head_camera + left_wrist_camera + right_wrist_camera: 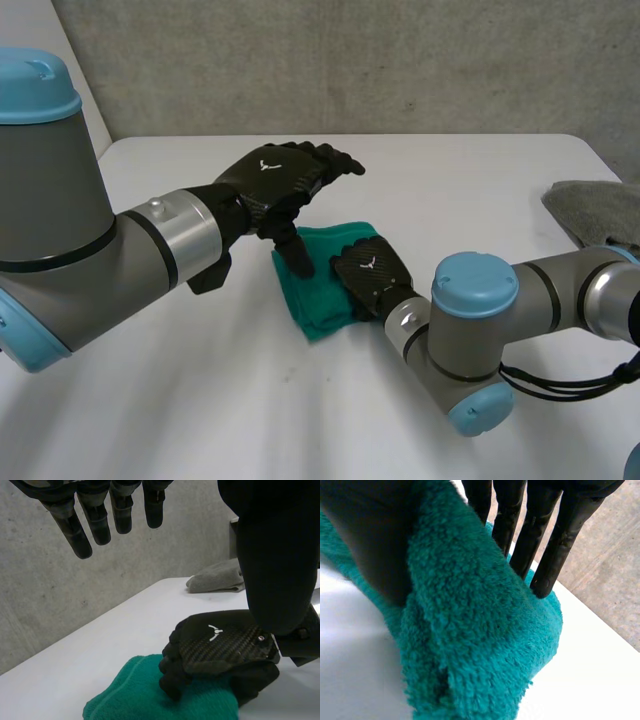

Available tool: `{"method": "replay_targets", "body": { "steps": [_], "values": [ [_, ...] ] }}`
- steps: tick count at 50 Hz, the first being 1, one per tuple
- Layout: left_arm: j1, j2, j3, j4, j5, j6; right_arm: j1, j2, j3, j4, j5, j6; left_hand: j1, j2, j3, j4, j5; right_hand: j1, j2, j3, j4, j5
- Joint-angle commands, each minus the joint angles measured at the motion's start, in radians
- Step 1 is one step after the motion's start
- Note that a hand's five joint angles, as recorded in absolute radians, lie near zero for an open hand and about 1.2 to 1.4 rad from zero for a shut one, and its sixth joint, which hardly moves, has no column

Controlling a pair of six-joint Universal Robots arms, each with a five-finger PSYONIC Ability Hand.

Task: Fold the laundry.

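Your green towel (318,300) lies folded into a small, thick bundle near the middle of the white tabletop (470,180), between the two arms. Your right robot hand (370,272) sits palm down on the towel's right part. In its own wrist view you see a raised fold of the cloth standing between the thumb on one side and the straight fingers (540,545) on the other, so this robot hand has the towel pinched. From the left wrist view you see the same robot hand on top of the bundle, its fingers reaching down onto the towel.

Your left robot hand (285,178) hangs above the towel's far left edge and is well open. Its fingers (100,520) are straight, a little spread, pointing right, and they hold nothing. Its thumb points down toward the towel's left part; in the head view the tip looks to meet the cloth, but you cannot tell for certain whether it touches.

A grey cloth (600,210) lies crumpled at the right edge of the tabletop, well apart from the towel and from both robot hands
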Motion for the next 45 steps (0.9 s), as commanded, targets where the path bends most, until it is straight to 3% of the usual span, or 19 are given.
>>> {"method": "replay_targets", "body": {
  "steps": [1, 6, 17, 29, 34, 45],
  "values": [
    [0.001, -0.002, -0.005, 0.000, 0.000, 0.001, -0.003, -0.014, -0.009, 0.003, -0.006, 0.000, 0.067, 0.056, 0.048, 0.054, 0.039, 0.602, 0.446, 0.448, 0.447, 0.502],
    [0.001, 0.000, -0.005, 0.000, 0.000, 0.001, -0.066, -0.025, -0.002, 0.010, -0.018, -0.009, 0.067, 0.056, 0.048, 0.054, 0.039, 0.678, 0.522, 0.524, 0.523, 0.578],
    [0.002, 0.003, -0.023, 0.000, -0.001, 0.003, -0.247, -0.114, 0.103, 0.089, -0.116, -0.179, 0.067, 0.056, 0.048, 0.054, 0.039, 0.678, 0.522, 0.524, 0.523, 0.578],
    [0.004, -0.002, -0.039, 0.000, -0.001, 0.004, -0.485, -0.163, 0.124, 0.096, -0.148, -0.311, 0.067, 0.056, 0.048, 0.054, 0.039, 0.678, 0.522, 0.524, 0.523, 0.578],
    [0.004, -0.009, -0.039, 0.002, -0.001, 0.003, -0.522, -0.114, -0.001, 0.136, -0.208, -0.356, 0.067, 0.056, 0.048, 0.054, 0.039, 0.678, 0.522, 0.524, 0.523, 0.578],
    [0.004, -0.008, -0.039, 0.002, -0.055, 0.004, -0.549, 0.025, -0.538, 0.155, -0.185, -0.233, 0.067, 0.056, 0.048, 0.054, 0.039, 0.678, 0.522, 0.524, 0.523, 0.578]
  ]
}}
